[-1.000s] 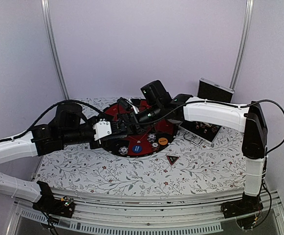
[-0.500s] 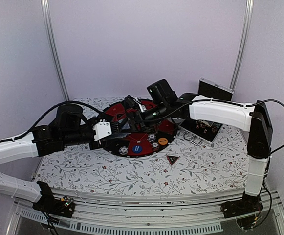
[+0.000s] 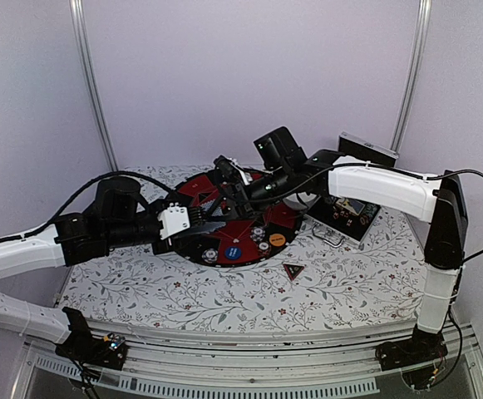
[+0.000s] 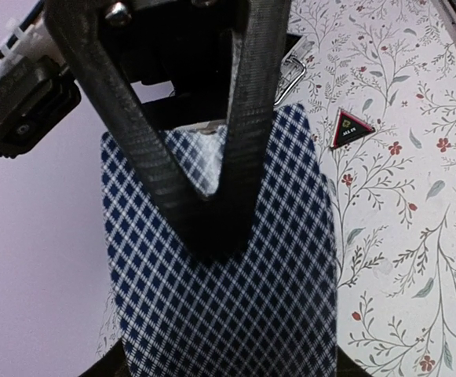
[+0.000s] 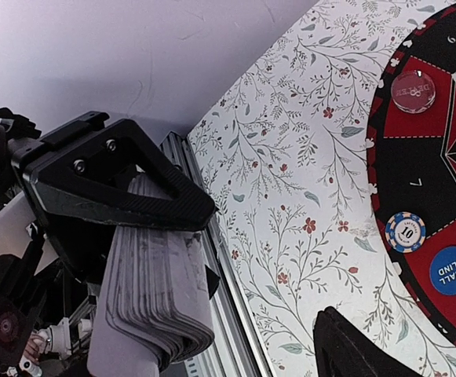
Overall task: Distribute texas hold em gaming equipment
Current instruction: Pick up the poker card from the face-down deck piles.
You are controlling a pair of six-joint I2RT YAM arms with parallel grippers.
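Still the left jaws clamp the card deck (image 4: 290, 259); the right jaws, gap unclear, have lifted away

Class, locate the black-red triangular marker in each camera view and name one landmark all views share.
Top external: triangular marker lies right of centre on the floral tablecloth.
Left wrist: triangular marker upper right, right of the card deck.
Right wrist: not in view.
Shared landmark: the floral tablecloth.
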